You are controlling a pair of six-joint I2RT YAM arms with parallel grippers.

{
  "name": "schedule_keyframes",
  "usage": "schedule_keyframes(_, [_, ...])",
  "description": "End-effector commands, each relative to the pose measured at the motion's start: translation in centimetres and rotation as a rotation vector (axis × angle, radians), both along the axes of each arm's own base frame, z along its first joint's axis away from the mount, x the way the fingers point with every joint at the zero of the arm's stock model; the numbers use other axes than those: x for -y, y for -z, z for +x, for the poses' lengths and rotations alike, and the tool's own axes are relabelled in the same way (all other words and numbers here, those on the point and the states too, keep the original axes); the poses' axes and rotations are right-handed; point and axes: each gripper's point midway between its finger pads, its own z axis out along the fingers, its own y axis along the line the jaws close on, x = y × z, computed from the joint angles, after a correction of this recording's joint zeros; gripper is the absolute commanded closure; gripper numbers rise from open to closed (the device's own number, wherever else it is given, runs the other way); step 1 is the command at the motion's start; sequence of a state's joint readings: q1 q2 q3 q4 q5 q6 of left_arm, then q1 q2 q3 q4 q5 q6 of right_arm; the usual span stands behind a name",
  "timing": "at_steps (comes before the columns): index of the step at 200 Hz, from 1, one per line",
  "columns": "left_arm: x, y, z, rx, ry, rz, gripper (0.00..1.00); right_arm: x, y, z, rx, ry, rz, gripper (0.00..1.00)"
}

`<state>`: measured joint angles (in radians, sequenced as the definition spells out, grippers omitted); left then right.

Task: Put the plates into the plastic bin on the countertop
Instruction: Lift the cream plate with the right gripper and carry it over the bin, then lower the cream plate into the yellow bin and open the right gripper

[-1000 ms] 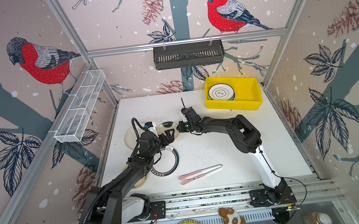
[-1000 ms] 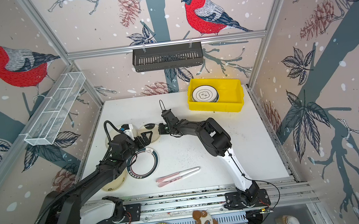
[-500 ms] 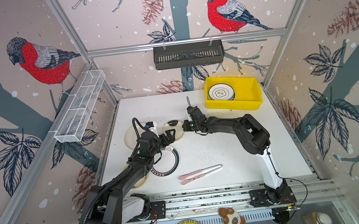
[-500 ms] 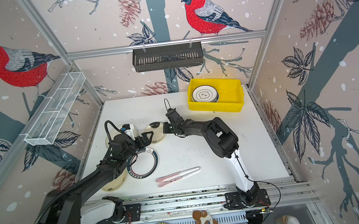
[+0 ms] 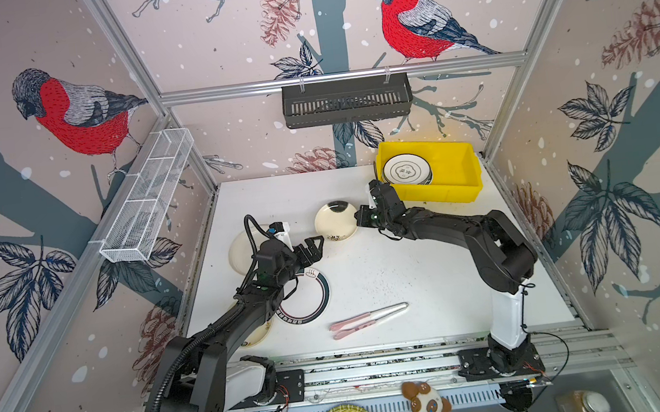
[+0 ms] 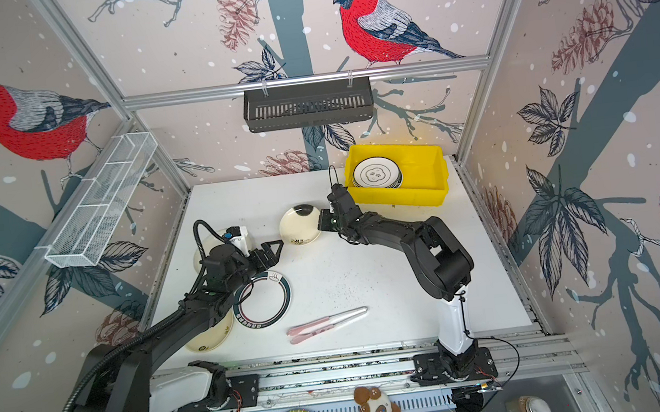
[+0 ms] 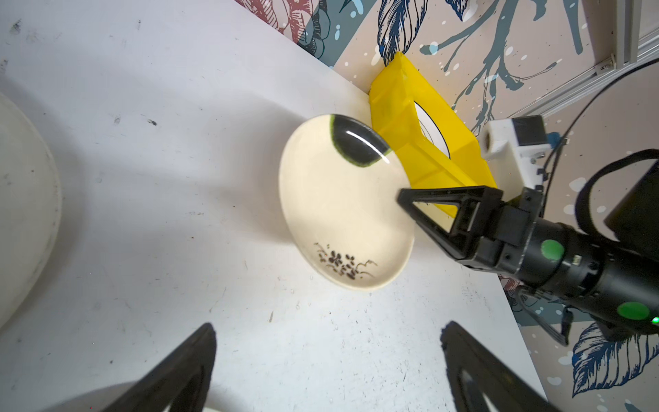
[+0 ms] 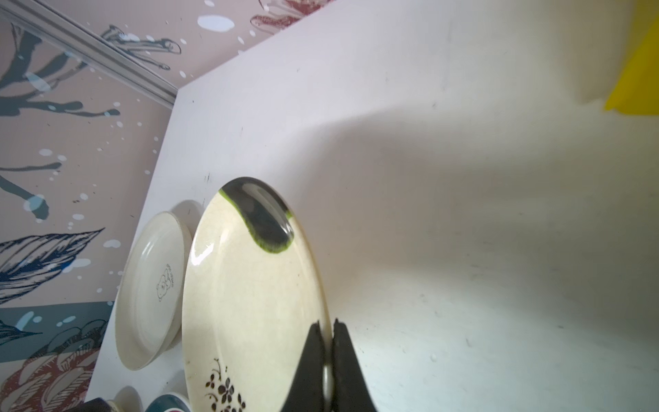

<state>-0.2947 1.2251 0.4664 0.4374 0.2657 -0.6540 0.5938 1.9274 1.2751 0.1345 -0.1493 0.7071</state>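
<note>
**Four loose, one of them pinched by its rim**

Biggest thing is the white surface (image 5: 409, 257), with the yellow plastic bin (image 5: 436, 195) at its far right corner. Inside the bin, at the left end, there's a stack of plates (image 5: 406, 170). Only the top one really shows, white with a dark ring, so I can't count them.

The left arm (image 5: 228, 330) covers part of the green-rimmed plate (image 5: 309, 303) and most of a cream plate (image 5: 256, 335) near the front edge. An off-white plate (image 5: 239, 252) peeks out behind its wrist.

The held plate (image 5: 336, 221) is cream, with a glossy black patch edged in green on one side and a small dark flower sprig opposite. It's tilted, just left of the bin. Can't tell if its low edge touches the surface.

The right gripper (image 8: 328, 326) is clamped tight on its rim. The left gripper (image 5: 316, 247) gapes wide with nothing in it, near that plate but apart from it.
</note>
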Motion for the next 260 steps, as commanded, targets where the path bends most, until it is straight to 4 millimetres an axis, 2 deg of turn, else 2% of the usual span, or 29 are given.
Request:
schedule_keyframes(1, [0.4,-1.3,0.5,0.045,0.015,-0.018,0.02,1.8,-3.5,1.2,0.088,0.045,0.033,1.00])
schedule_keyframes(36, [0.5,-1.6,0.6,0.054,0.019,-0.013,0.02,7.8,-7.7,3.4,0.179,0.170,0.028,1.00])
schedule_keyframes(67, [0.6,-1.9,0.8,0.059,0.028,-0.007,0.02,13.6,-9.9,6.4,0.229,0.295,0.024,1.00])
schedule_keyframes(83, [0.7,-2.0,0.9,0.060,0.032,-0.010,0.02,16.4,-10.4,8.2,0.239,0.354,0.007,1.00])
schedule_keyframes(103, [0.9,-2.1,0.9,0.060,0.045,-0.015,0.02,19.8,-9.7,10.4,0.220,0.424,-0.015,1.00])
schedule_keyframes(132, [1.0,-2.4,0.8,0.059,0.050,-0.021,0.02,23.2,-8.4,12.6,0.191,0.491,-0.022,1.00])
schedule_keyframes(168, [1.1,-2.7,0.8,0.060,0.054,-0.017,0.02,25.7,-5.8,15.2,0.145,0.547,-0.069,1.00])
schedule_keyframes(178, [1.1,-2.8,0.9,0.061,0.053,-0.012,0.02,25.7,-5.8,16.2,0.160,0.541,-0.060,1.00])
schedule_keyframes(213, [1.2,-3.1,1.1,0.059,0.058,-0.020,0.02,25.8,-3.2,19.3,0.103,0.532,-0.072,1.00])
schedule_keyframes(260, [1.6,-3.7,1.1,0.064,0.077,-0.029,0.02,26.7,-1.3,20.2,0.086,0.581,-0.119,1.00])
